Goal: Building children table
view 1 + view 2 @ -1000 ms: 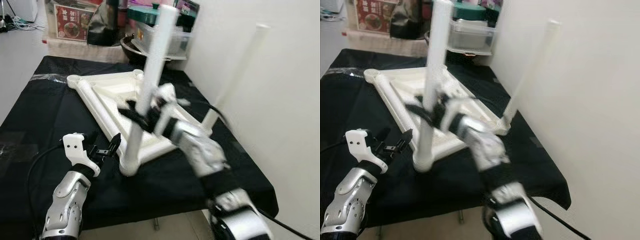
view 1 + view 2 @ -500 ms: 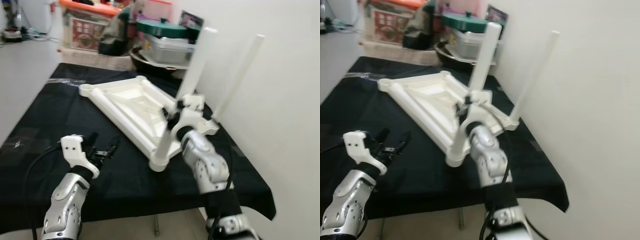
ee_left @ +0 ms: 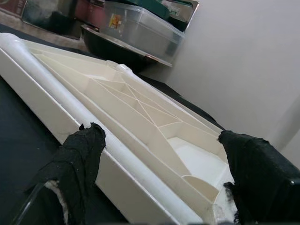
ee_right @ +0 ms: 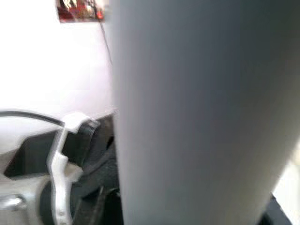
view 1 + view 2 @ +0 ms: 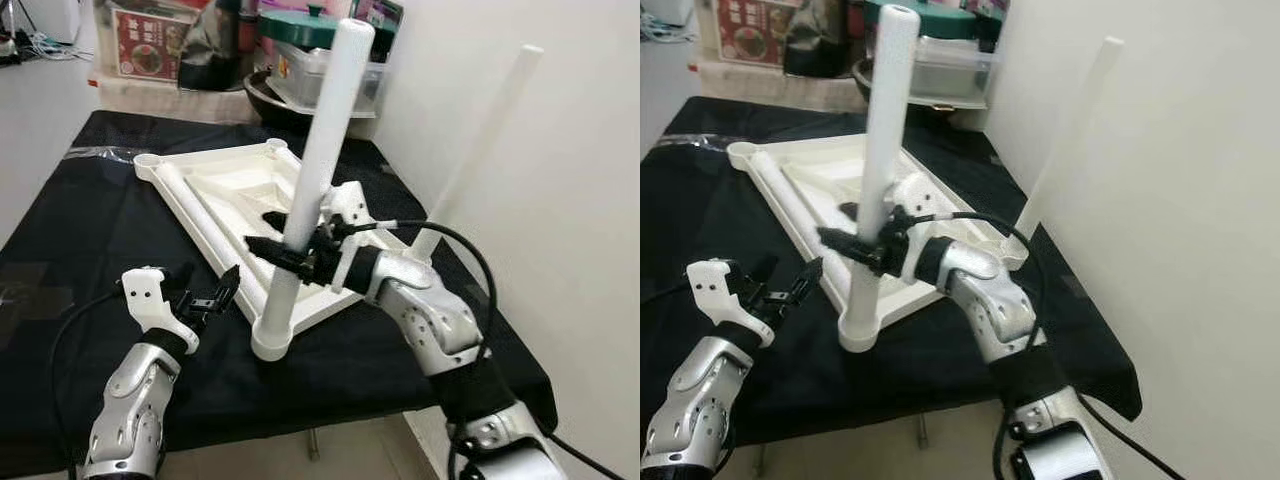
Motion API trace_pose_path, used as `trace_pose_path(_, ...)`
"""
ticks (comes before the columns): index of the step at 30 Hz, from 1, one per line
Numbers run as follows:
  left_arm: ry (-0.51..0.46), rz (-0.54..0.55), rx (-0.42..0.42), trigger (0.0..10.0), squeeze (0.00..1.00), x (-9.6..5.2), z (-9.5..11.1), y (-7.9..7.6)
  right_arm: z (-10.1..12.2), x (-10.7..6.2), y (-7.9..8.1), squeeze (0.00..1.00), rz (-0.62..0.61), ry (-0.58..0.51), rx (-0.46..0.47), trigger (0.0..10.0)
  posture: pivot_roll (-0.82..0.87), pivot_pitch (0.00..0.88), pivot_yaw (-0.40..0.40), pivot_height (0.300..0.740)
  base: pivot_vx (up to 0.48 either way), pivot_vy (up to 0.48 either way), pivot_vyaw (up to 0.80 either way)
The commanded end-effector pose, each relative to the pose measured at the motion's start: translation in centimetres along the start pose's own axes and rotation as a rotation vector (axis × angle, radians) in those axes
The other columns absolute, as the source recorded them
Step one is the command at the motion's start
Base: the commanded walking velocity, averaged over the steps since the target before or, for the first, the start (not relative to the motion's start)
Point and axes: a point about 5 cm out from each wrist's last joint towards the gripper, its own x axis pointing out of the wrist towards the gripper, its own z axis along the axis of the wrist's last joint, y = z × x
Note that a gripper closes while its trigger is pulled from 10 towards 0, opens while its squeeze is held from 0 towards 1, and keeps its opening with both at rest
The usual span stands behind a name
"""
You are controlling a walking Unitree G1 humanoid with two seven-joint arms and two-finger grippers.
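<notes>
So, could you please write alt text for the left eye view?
The right gripper clasps an upright white table leg standing in a corner socket of the upturned white tabletop on a black-covered table. The left gripper hovers open nearby.

Smooth plastic tabletop (image 5: pixel 250 190), matt cloth (image 5: pixel 90 220)

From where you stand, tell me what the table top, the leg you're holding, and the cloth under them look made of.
Table top: likely moulded plastic, off-white, semi-matte; ribs crisscross its underside.
Leg: the same off-white plastic by its look, a smooth round tube with a soft sheen, gripped by the right end effector.
Cloth: black, thin and slightly glossy with creases, fabric or plastic sheeting; I can't tell which.
</notes>
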Motion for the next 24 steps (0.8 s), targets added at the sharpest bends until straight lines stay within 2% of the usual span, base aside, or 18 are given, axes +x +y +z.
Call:
trace_pose_path(1, 0.006, -0.009, -0.005, 10.0, 0.00, 0.1, -0.3, -0.4, -1.2, 0.7, -1.0, 0.00, -0.111, 0.096, 0.018, 0.0, 0.19, 0.000, -0.239, 0.740, 0.000, 0.000, 0.00)
trace_pose_path(2, 0.005, -0.006, -0.005, 10.0, 0.00, 0.1, -0.2, -0.3, -2.2, 0.6, -3.5, 0.00, -0.431, 0.168, 0.048, 0.0, 0.19, 0.000, -0.243, 0.740, 0.000, 0.000, 0.00)
trace_pose_path(3, 0.004, -0.003, -0.004, 10.0, 0.00, 0.0, -0.2, -0.3, -2.9, 0.1, -5.0, 0.00, -0.651, 0.225, 0.060, 0.0, 0.18, 0.000, -0.238, 0.740, 0.000, 0.000, 0.00)
trace_pose_path(4, 0.003, -0.003, -0.005, 10.0, 0.00, 0.0, -0.2, -0.3, -4.1, -1.6, -6.3, 0.00, -0.919, 0.270, 0.115, 0.0, 0.17, 0.000, -0.230, 0.740, 0.000, 0.000, 0.00)
trace_pose_path(5, 0.002, -0.002, -0.006, 10.0, 0.00, -0.1, -0.2, -0.3, -5.0, -2.9, -6.9, 0.00, -1.079, 0.301, 0.155, 0.0, 0.17, 0.000, -0.230, 0.740, 0.000, 0.000, 0.00)
trace_pose_path(6, 0.002, -0.002, -0.007, 10.0, 0.00, -0.1, -0.1, -0.3, -5.5, -3.7, -7.1, 0.00, -1.147, 0.312, 0.181, 0.0, 0.17, 0.000, -0.230, 0.740, 0.000, 0.000, 0.00)
trace_pose_path(8, 0.002, -0.002, -0.007, 10.0, 0.00, -0.1, -0.1, -0.3, -5.7, -4.1, -7.2, 0.00, -1.174, 0.316, 0.192, 0.0, 0.17, 0.000, -0.230, 0.740, 0.000, 0.000, 0.00)
trace_pose_path(10, 0.005, -0.008, -0.009, 10.0, 0.00, -0.1, -0.2, -0.3, -6.1, -4.1, -5.8, 0.00, -1.146, 0.332, 0.129, 0.0, 0.17, 0.000, -0.220, 0.740, 0.000, 0.000, 0.00)
trace_pose_path(11, 0.005, -0.008, -0.009, 10.0, 0.00, -0.1, -0.2, -0.3, -6.1, -4.1, -5.8, 0.00, -1.146, 0.332, 0.129, 0.0, 0.17, 0.000, -0.220, 0.740, 0.000, 0.000, 0.00)
trace_pose_path(12, 0.007, -0.011, -0.011, 10.0, 0.00, 0.0, -0.2, -0.3, -6.0, -3.1, -4.4, 0.00, -1.036, 0.333, 0.105, 8.5, 0.16, 0.000, -0.212, 0.740, 0.000, 0.000, 0.00)
trace_pose_path(13, 0.009, -0.013, -0.012, 10.0, 0.00, 0.0, -0.2, -0.3, -5.6, -2.2, -3.1, 0.00, -0.931, 0.314, 0.089, 10.0, 0.15, 0.000, -0.204, 0.740, 0.000, 0.000, 0.00)
trace_pose_path(15, 0.010, -0.014, -0.015, 10.0, 0.00, 0.0, -0.2, -0.2, -4.5, -1.0, -1.9, 0.00, -0.801, 0.249, 0.069, 10.0, 0.15, 0.000, -0.204, 0.740, 0.000, 0.000, 0.00)
trace_pose_path(16, 0.010, -0.015, -0.016, 10.0, 0.00, 0.0, -0.2, -0.2, -3.7, -0.7, -1.9, 0.73, -0.758, 0.189, 0.092, 10.0, 0.14, 0.000, -0.201, 0.740, 0.000, 0.000, 0.00)
trace_pose_path(17, 0.010, -0.015, -0.017, 10.0, 0.00, 0.0, -0.2, -0.2, -3.2, -0.7, -2.1, 1.00, -0.732, 0.146, 0.129, 10.0, 0.14, 0.000, -0.200, 0.740, 0.000, 0.000, 0.00)
trace_pose_path(23, 0.010, -0.016, -0.018, 10.0, 0.00, 0.0, -0.3, -0.3, -1.9, -0.9, -2.8, 1.00, -0.680, 0.086, 0.091, 10.0, 0.15, 0.000, -0.205, 0.740, 0.000, 0.000, 0.00)
trace_pose_path(24, 0.010, -0.016, -0.019, 10.0, 0.00, 0.0, -0.3, -0.3, -0.6, -1.2, -2.8, 0.00, -0.581, 0.041, 0.069, 10.0, 0.15, 0.000, -0.205, 0.740, 0.000, 0.000, 0.00)
